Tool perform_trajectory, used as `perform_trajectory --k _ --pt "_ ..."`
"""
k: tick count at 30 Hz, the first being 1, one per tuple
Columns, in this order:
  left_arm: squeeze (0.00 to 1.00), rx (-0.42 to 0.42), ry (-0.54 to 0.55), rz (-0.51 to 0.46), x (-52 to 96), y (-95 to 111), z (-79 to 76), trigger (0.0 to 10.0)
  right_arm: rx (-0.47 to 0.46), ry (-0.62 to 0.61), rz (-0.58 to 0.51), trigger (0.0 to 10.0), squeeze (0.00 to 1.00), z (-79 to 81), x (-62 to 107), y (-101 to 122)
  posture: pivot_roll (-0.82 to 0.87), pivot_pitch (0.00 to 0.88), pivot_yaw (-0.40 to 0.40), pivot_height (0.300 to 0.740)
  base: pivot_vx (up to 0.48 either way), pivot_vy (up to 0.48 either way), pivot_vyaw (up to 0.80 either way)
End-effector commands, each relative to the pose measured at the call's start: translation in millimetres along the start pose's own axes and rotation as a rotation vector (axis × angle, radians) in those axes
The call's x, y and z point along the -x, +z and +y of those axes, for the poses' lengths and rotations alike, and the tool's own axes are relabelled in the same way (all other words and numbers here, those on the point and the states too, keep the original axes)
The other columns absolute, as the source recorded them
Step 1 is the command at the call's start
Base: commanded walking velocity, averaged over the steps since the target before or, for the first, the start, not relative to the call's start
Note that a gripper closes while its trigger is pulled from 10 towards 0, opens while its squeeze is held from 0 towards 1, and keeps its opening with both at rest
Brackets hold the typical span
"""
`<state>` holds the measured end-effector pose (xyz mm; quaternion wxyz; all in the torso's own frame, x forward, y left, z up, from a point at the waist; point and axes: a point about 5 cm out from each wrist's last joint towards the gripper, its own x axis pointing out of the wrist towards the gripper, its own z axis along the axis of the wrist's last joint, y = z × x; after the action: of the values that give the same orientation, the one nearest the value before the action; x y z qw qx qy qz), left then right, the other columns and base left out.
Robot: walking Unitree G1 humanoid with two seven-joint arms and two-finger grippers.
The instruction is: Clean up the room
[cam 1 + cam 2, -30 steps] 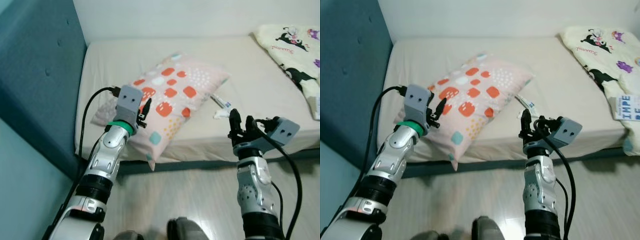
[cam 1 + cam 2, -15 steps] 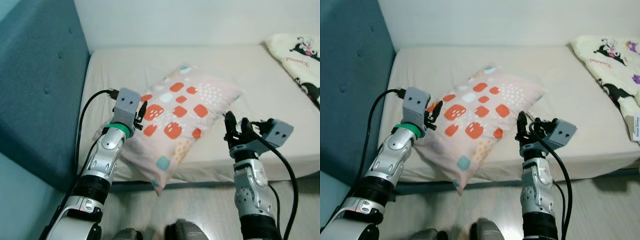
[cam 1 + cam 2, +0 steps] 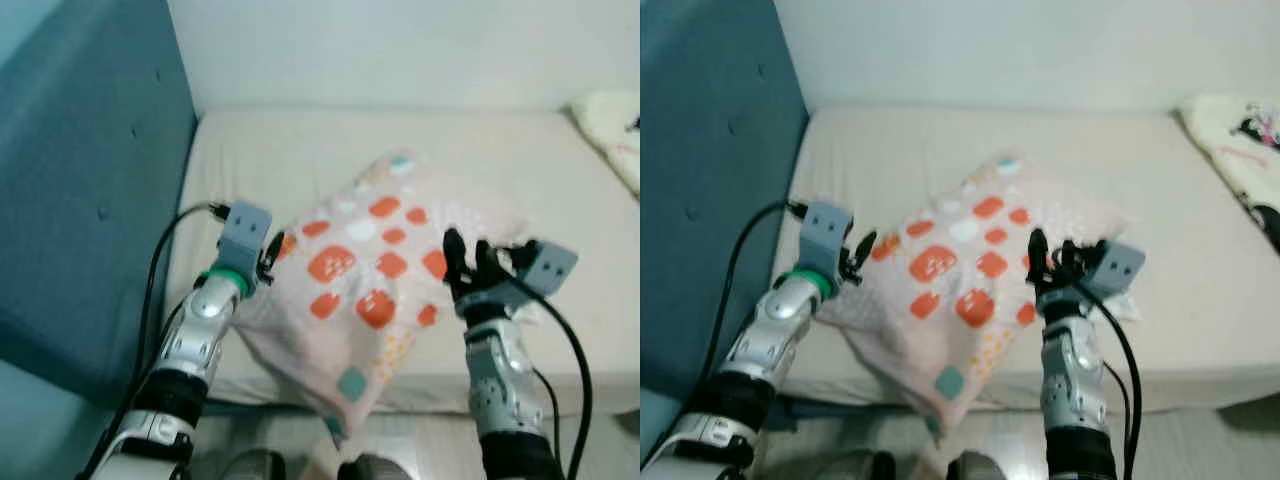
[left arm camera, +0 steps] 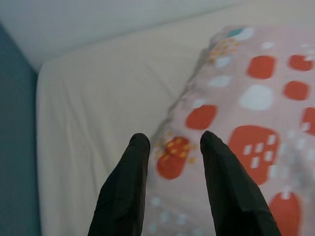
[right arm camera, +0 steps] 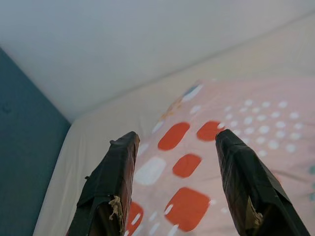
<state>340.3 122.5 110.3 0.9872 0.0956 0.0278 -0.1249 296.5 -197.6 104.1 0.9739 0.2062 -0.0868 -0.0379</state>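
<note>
Nearest the robot, a corner of the pillow (image 3: pixel 370 300) droops off the bed's (image 3: pixel 940 160) front edge toward the floor, so the pillow lies partly off the mattress, its long axis slanting from that low corner up and away to the right. The left gripper (image 3: pixel 268 262) sits at the pillow's left edge; in the wrist view its fingers (image 4: pixel 129 172) stand slightly apart with the patterned cloth running between them, though whether they pinch it I cannot tell. The right gripper (image 3: pixel 1048 262) is raised over the pillow's right half, fingers (image 5: pixel 115 177) spread wide and empty, the fabric just beyond them. Both arms flank the pillow, the left one closer to contact. Further back the bare mattress stretches from the pillow to the wall, open space for moving it; a teal headboard (image 3: pixel 90 180) rises left of the pillow, and a printed blanket (image 3: pixel 1240 150) lies well to its right. Nothing blocks the way.
</note>
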Motion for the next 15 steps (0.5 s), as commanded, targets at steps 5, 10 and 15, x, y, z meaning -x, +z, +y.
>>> perform_trajectory --k 5,10,15 --pt "0.00 0.013 -0.012 0.026 -1.4 -4.2 -7.7 10.0 0.011 -0.028 0.053 10.0 0.00 -6.3 6.2 -11.8 -0.02 0.000 0.041 0.740 0.000 0.000 0.00" --pt "0.00 0.013 -0.013 0.034 -1.1 -5.2 -8.4 10.0 0.018 -0.037 0.062 10.0 0.00 -8.4 8.1 -13.9 -0.02 0.000 0.041 0.730 0.000 0.000 0.00" --pt "0.00 0.014 -0.014 0.036 -0.5 -6.0 -8.8 10.0 0.016 -0.042 0.063 10.0 0.00 -10.4 9.3 -14.2 -0.02 0.000 0.042 0.705 0.000 0.000 0.00"
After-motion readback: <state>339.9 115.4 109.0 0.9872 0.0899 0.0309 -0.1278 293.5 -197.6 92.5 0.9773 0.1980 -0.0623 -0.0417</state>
